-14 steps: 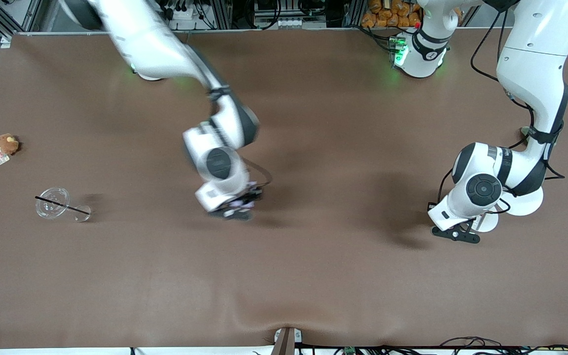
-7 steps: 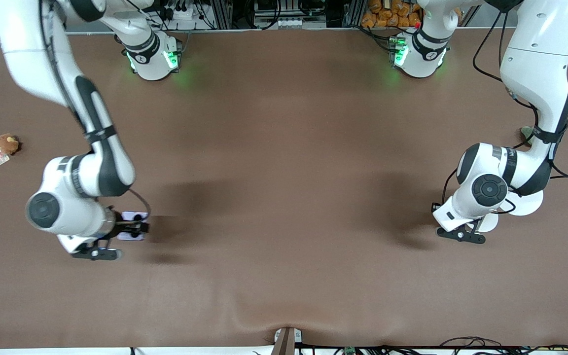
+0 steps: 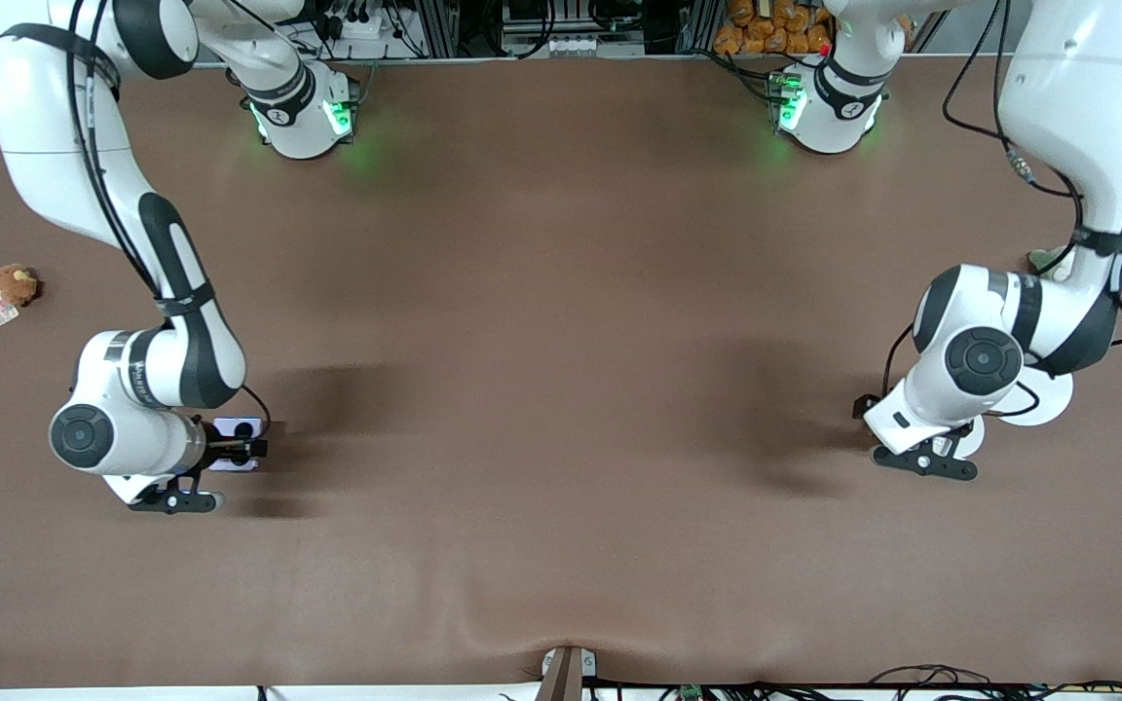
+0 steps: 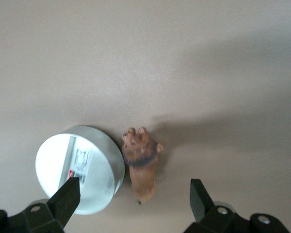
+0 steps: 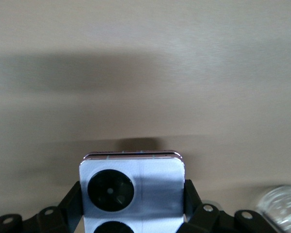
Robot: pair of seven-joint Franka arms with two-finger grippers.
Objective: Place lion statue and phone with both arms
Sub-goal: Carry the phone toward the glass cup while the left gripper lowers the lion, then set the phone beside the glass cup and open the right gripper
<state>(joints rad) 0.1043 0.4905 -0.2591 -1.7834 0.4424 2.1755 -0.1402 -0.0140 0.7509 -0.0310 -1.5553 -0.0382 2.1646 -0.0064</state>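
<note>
The pale lavender phone (image 5: 131, 187) with black camera circles sits between my right gripper's (image 5: 132, 204) fingers, which are shut on its sides. In the front view the phone (image 3: 233, 430) is held low over the table near the right arm's end. The orange-brown lion statue (image 4: 141, 164) lies on the table beside a white round container (image 4: 80, 170). My left gripper (image 4: 133, 200) is open above the lion, with one finger over the container's edge and the other over bare table. In the front view the left hand (image 3: 921, 428) hides the lion.
A brown plush with a tag (image 3: 14, 284) lies at the right arm's end of the table. A clear cup (image 5: 279, 208) shows beside the right gripper. A white disc (image 3: 1043, 399) lies under the left arm, and a grey-green plush (image 3: 1043, 260) peeks out by its elbow.
My right arm swung with the phone from the table's middle toward the right arm's end, then eased a little farther. My left hand shifted slightly toward the left arm's end.
</note>
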